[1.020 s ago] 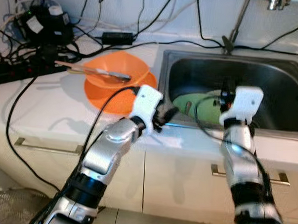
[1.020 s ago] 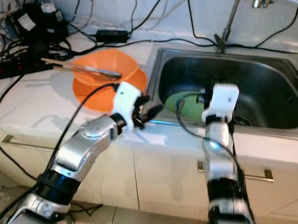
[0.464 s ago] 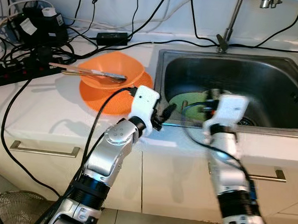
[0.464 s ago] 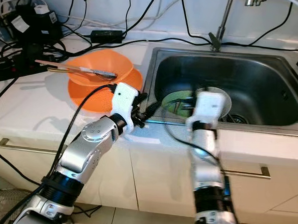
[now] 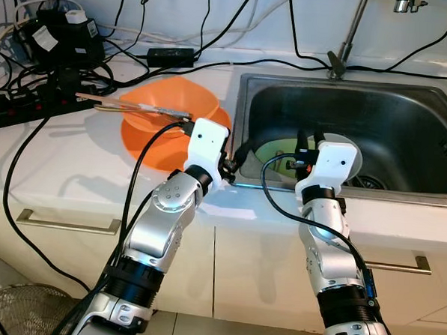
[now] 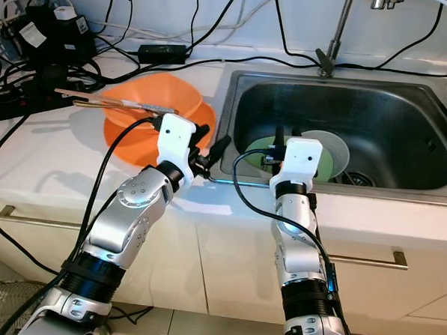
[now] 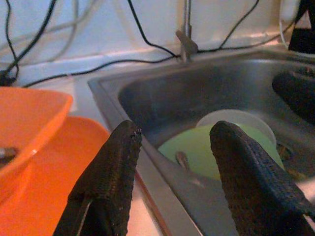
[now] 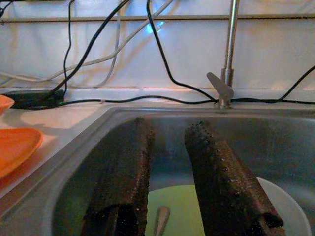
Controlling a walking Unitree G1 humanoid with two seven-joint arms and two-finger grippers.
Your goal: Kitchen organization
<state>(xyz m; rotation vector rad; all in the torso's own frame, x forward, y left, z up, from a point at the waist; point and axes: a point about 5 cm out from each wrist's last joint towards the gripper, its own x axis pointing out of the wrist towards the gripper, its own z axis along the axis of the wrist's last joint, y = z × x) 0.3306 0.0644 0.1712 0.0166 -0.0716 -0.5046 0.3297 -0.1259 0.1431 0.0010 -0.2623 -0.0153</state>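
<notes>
White countertop [image 5: 74, 160] ran to a steel sink [image 5: 405, 128] at 2 o'clock, where a green plate [image 5: 278, 152] and utensil lay, likely awaiting sorting. At 10 o'clock, an orange bowl [image 5: 174, 101] sat on an orange plate [image 5: 146, 145]. Left gripper [image 7: 172, 162] and right gripper [image 8: 167, 177], both parted and empty, hovered at the sink's front rim, the left moving away to the left, the right motionless over the plate.

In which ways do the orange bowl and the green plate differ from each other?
The orange bowl is deep and sits on the counter, on an orange plate; the green plate is flat and lies in the sink. The bowl carries utensils across its rim; the green plate holds one small utensil. Both are dishes.
</notes>
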